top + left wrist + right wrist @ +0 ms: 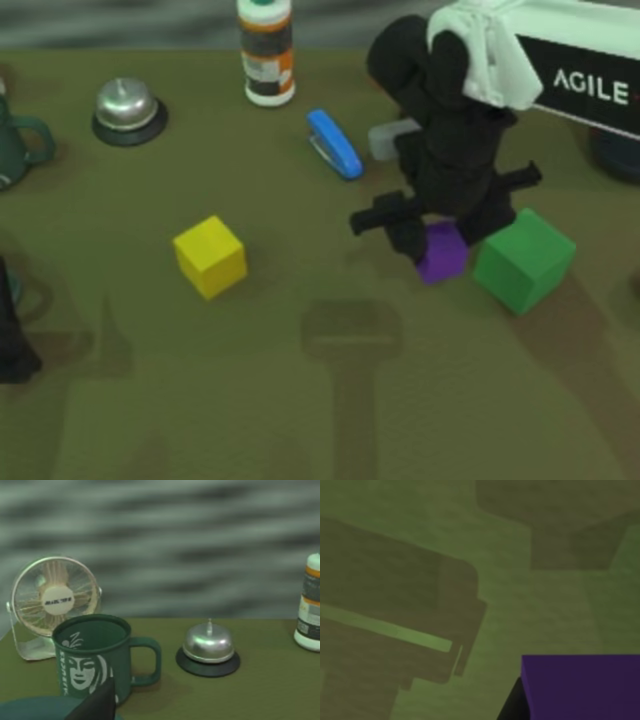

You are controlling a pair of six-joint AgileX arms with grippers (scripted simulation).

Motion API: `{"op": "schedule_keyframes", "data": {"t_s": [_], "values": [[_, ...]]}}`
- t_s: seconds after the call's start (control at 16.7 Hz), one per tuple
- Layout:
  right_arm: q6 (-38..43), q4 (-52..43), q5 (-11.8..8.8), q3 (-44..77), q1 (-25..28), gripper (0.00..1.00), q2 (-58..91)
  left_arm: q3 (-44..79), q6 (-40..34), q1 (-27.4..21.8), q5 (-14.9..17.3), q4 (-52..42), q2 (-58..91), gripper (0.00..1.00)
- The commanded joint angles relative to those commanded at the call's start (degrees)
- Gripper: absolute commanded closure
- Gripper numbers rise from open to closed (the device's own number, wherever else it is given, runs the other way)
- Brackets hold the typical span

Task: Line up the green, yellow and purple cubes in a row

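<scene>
- Right now the right gripper (443,243) sits right of centre in the top view, its dark fingers straddling the purple cube (443,252) and clamped on it; the right wrist view shows that cube (582,686) filling the lower right corner, with a dark finger edge against its side.
- Just to the right of the purple cube, touching or nearly so, stands the green cube (524,259), the largest of the three, turned slightly on the table (300,400).
- Well apart, left of centre, rests the yellow cube (210,256), alone on the olive surface.
- Along the upper edge of the top view stand a service bell (127,108), a white bottle (266,50) with an orange band, and a blue stapler (334,144) lying on its side.
- At the far left edge is a green mug (15,145); the left wrist view looks into its mouth (dark inside, contents cannot be told) (95,657), with a small desk fan (52,602) behind it.
- Parked at the lower left edge is the left gripper (12,335); whether its fingers are apart or together cannot be told.
</scene>
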Motion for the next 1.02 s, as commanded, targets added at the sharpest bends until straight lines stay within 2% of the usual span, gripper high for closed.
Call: {"op": "schedule_keyframes", "data": {"t_s": [0.18,0.36,0.78,1.02], "values": [[11.42,1.47,0.28,-6.90,1.21,1.00,-4.93,0.00,0.00,0.00,0.00,0.00,0.00,0.00],[18.59,2.94,0.51,-12.06,2.06,1.00,-9.11,0.00,0.00,0.00,0.00,0.00,0.00,0.00],[20.35,3.56,0.51,-13.57,1.98,1.00,-10.20,0.00,0.00,0.00,0.00,0.00,0.00,0.00],[20.56,9.91,0.59,-17.58,2.10,1.00,-8.11,0.00,0.00,0.00,0.00,0.00,0.00,0.00]]}}
